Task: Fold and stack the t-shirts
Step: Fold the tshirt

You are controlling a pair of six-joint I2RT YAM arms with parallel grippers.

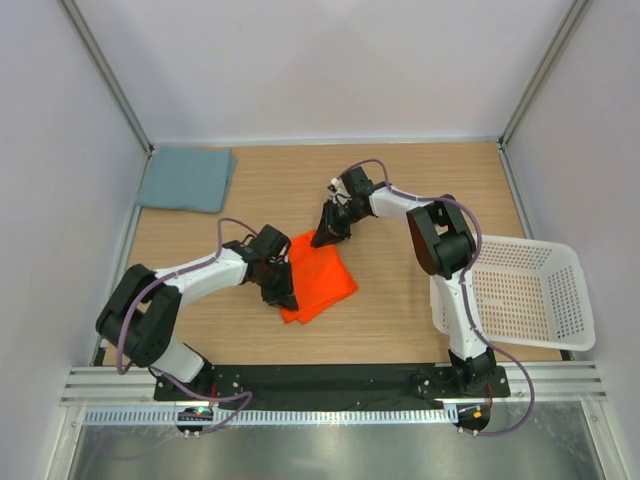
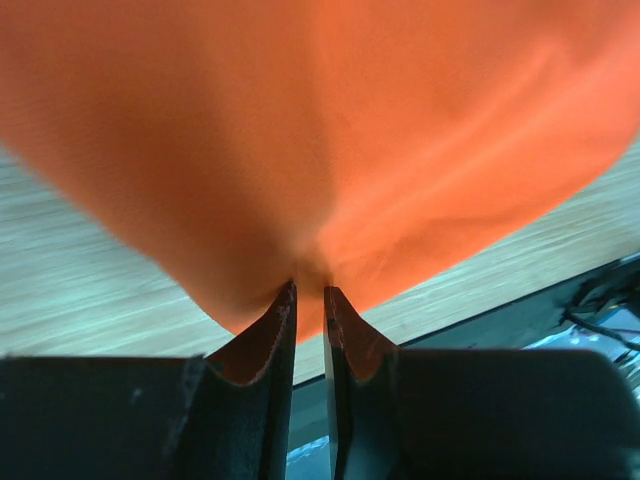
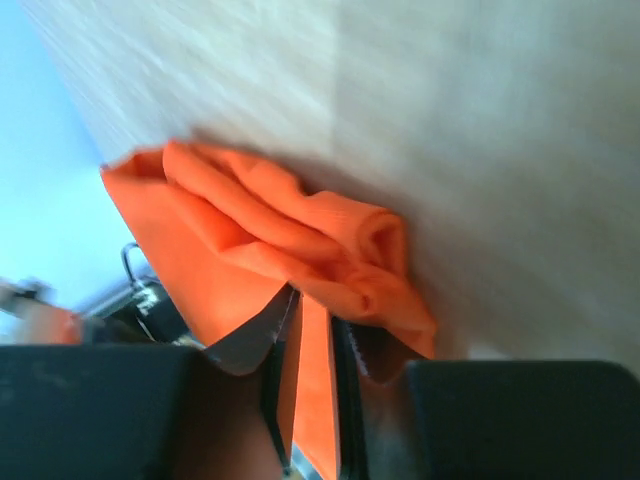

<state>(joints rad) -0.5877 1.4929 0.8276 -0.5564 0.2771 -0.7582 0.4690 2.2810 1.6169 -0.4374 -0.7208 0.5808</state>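
The bright orange t-shirt [image 1: 322,278] lies folded on the wooden table between both grippers. My left gripper [image 1: 283,297] is shut on its near left edge; in the left wrist view the orange fabric [image 2: 330,130] fills the frame and is pinched between the jaws. My right gripper [image 1: 325,236] is shut on its far corner; in the right wrist view bunched orange folds [image 3: 300,240] sit between the fingers. The grey-blue t-shirt [image 1: 186,179] lies folded flat at the far left corner of the table, away from both grippers.
A white perforated plastic basket [image 1: 535,297] stands at the right edge of the table, beside the right arm's base. White walls enclose the table at the left, back and right. A black rail [image 1: 330,380] runs along the near edge.
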